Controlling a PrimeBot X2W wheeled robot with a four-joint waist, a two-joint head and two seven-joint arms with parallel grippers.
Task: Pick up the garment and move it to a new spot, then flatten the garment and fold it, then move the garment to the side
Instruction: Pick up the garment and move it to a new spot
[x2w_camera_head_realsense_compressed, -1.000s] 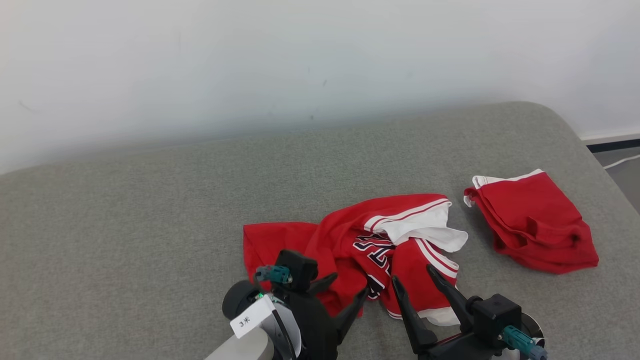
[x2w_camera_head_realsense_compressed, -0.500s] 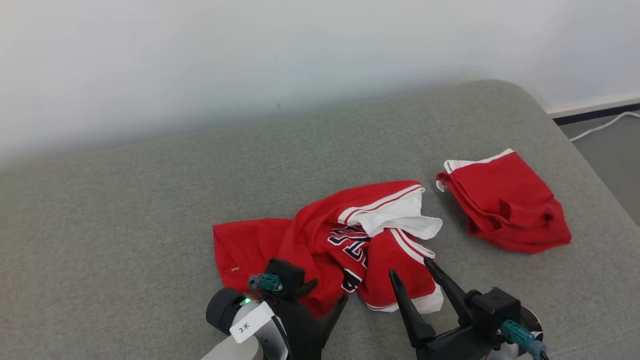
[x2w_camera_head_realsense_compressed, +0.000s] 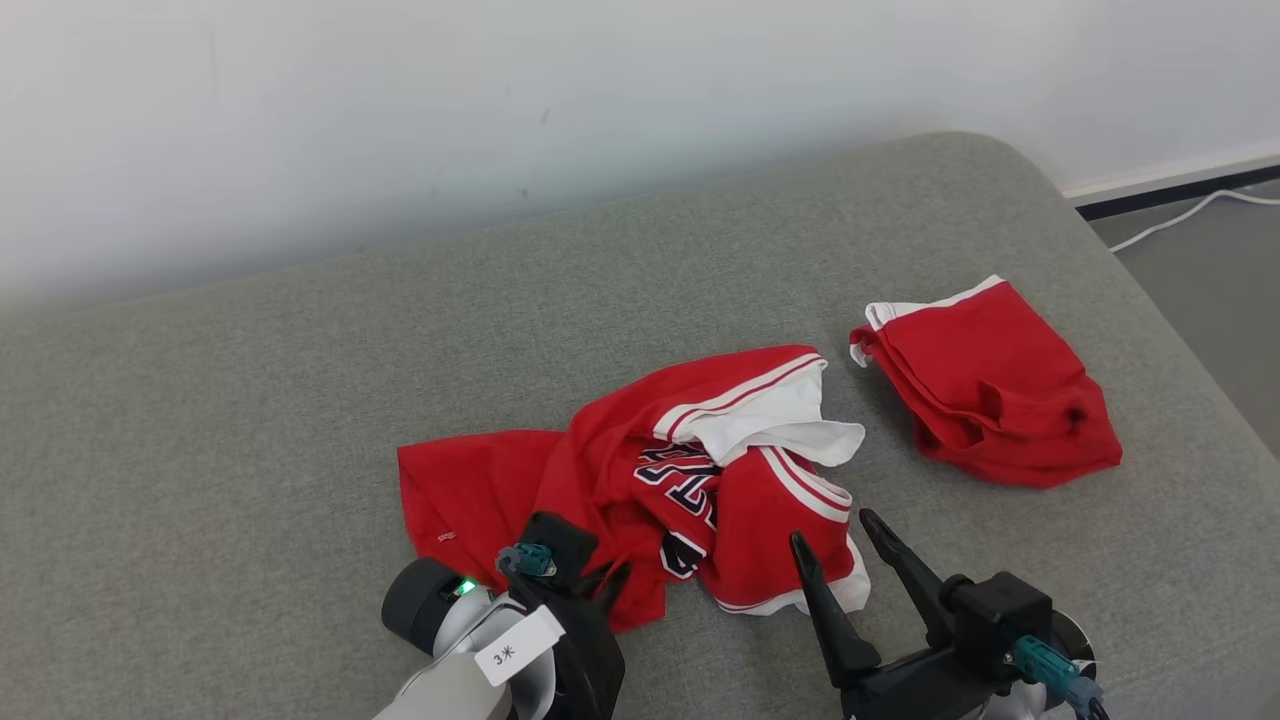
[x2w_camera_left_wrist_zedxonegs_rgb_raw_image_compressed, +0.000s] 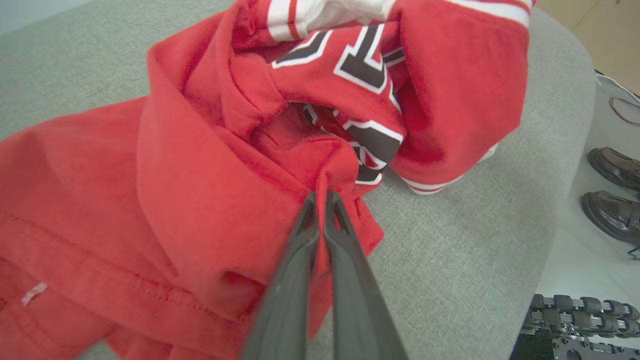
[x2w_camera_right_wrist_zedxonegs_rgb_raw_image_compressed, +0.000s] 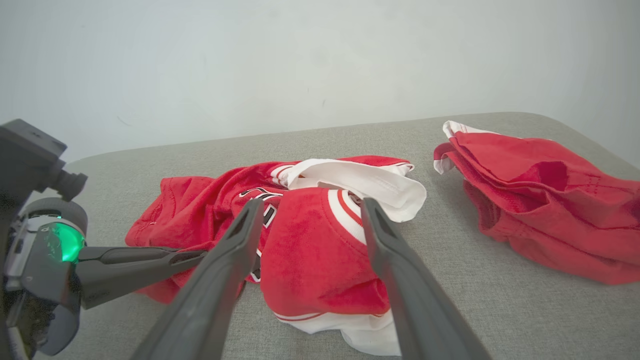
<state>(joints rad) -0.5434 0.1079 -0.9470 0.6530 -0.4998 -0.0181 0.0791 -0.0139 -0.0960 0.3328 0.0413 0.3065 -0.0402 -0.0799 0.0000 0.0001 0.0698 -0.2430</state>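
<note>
Garment crumpled, long axis left-right | left pincer pinching it | right pincer spread

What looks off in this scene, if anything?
Nothing damaged or spilled. The red jersey lies crumpled on the grey cushion, white inside turned out, lettering creased; the left gripper is shut on a fold of it. A second red garment sits apart to its right, roughly folded.

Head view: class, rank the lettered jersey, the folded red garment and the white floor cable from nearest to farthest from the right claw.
1. The lettered jersey, just ahead of the right claw, centre.
2. The folded red garment, farther back on the right.
3. The white floor cable, far right, farthest back.
</note>
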